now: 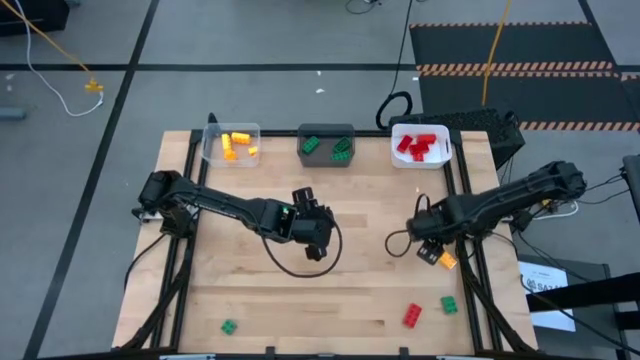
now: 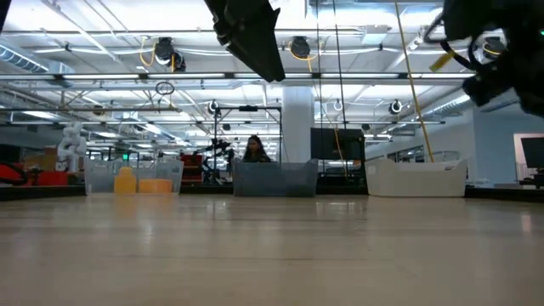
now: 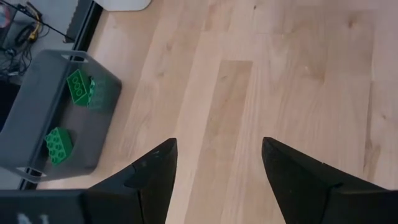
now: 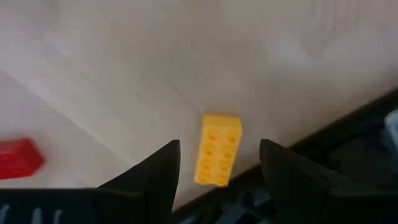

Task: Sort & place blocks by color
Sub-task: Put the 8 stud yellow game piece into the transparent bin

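My right gripper point(image 4: 219, 144) is open and hovers near the table's right edge. A yellow studded block point(image 4: 217, 158) lies flat on the wood below the gap between its fingers, untouched; it shows orange-yellow in the high view point(image 1: 447, 260). A red block point(image 4: 18, 158) lies off to one side. My left gripper point(image 3: 219, 142) is open above the table's middle point(image 1: 310, 235) and holds nothing. Loose on the near part of the table are a green block point(image 1: 228, 326), a red block point(image 1: 412, 315) and another green block point(image 1: 449, 305).
Three bins stand along the far edge: a clear one point(image 1: 232, 143) with yellow blocks, a dark grey one point(image 1: 327, 145) with green blocks point(image 3: 79, 87), and a white one point(image 1: 420, 145) with red blocks. A black frame rail point(image 1: 470, 270) runs by the right edge. A person sits far behind the table point(image 2: 254, 150).
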Motion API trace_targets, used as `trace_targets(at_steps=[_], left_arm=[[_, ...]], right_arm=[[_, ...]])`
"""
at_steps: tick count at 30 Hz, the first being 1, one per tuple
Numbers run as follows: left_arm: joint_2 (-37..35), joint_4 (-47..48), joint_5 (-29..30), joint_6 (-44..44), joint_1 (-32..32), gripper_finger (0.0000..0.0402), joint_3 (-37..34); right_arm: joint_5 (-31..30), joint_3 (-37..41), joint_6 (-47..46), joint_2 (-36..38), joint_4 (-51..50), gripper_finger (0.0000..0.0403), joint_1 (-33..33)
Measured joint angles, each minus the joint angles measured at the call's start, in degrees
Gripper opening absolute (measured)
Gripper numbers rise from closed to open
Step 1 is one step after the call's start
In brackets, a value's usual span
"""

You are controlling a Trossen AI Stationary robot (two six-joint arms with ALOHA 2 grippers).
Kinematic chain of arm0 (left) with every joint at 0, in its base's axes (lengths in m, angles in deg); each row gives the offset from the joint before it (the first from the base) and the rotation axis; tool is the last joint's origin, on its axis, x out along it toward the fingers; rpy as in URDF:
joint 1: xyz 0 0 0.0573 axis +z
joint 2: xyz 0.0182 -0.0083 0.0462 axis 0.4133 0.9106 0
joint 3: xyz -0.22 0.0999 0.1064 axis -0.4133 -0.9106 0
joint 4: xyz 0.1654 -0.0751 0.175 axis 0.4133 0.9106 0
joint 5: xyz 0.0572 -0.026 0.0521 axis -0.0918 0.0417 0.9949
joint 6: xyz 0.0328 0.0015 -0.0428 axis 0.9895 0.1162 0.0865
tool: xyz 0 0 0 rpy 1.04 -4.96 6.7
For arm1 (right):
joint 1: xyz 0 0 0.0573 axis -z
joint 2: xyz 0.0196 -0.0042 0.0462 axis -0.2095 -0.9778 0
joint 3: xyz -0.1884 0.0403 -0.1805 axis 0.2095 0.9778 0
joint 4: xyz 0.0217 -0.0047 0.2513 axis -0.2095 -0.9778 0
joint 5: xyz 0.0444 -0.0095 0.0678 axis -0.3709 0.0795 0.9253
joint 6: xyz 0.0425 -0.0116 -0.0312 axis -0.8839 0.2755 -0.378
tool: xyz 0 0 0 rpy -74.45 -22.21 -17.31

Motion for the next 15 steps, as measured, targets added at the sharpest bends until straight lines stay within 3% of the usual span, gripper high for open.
trace_targets(at_steps=[15], left_arm=[[0.0,0.0,0.0,0.3,0.2,0.0237,0.0]], right_arm=[[3.4,5.0,-4.3,-3.3,4.5,0.0210,-8.7]])
